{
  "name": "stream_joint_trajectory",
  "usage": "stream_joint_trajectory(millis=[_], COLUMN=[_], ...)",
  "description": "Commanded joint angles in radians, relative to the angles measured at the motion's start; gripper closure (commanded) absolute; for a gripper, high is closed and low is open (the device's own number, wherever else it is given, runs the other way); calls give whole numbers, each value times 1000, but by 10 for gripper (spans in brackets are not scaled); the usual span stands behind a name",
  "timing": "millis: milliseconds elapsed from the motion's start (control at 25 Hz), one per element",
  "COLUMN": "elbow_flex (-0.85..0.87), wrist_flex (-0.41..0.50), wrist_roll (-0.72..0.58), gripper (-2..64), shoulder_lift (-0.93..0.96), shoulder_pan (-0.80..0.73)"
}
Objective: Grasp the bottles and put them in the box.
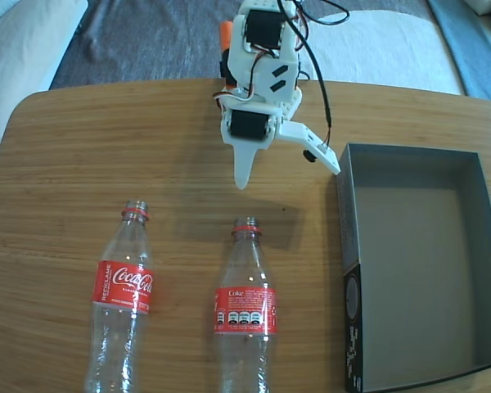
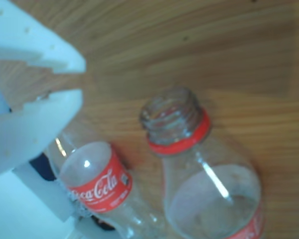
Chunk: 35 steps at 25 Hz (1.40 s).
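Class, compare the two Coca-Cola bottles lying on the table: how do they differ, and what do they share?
In the fixed view, the left bottle shows the white script logo; the right bottle shows small print. The left bottle lies farther from the box, the right one nearer. Both are clear, capless and red-ringed.

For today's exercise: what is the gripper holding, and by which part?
Nothing. The open gripper hangs above the table, clear of both bottles.
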Motion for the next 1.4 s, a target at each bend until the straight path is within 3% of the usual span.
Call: stream_joint_trajectory(millis=[0,200,680,1200,1360], elbow_flex=[-67,-215,-765,-996,-1069], wrist_flex=[20,32,126,133,241], wrist_roll=[11,3,-29,-787,-946], gripper=[616,614,612,601,425], shoulder_lift=[-5,-67,-701,-962,-1046], shoulder_pan=[-5,3,-8,-150,-184])
